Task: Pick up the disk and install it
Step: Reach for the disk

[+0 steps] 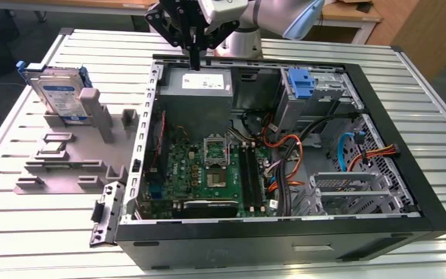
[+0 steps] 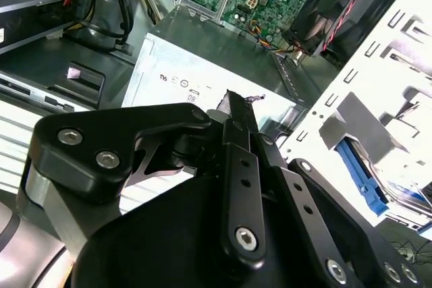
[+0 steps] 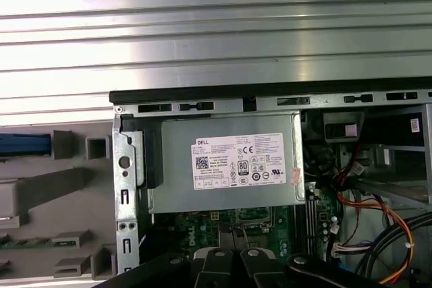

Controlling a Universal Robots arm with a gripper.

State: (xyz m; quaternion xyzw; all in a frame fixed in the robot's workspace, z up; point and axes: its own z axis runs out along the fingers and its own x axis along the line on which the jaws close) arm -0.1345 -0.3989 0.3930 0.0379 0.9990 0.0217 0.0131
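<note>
While above power supply (image 1: pixel 200 87), noted gripper (image 1: pixel 195 63) pressed together, empty; disk (image 1: pixel 58 93) well apart, exterior view's left (upright in holder (image 1: pixel 68 157)).

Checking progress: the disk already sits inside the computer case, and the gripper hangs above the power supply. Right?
No. The exterior view shows the disk standing in the grey holder outside the case; the gripper does hang above the power supply.

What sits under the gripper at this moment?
The grey power supply, label up, in the open computer case, lies below the shut gripper. Whatever is beneath that box is covered. The disk stands apart in a grey holder.
</note>
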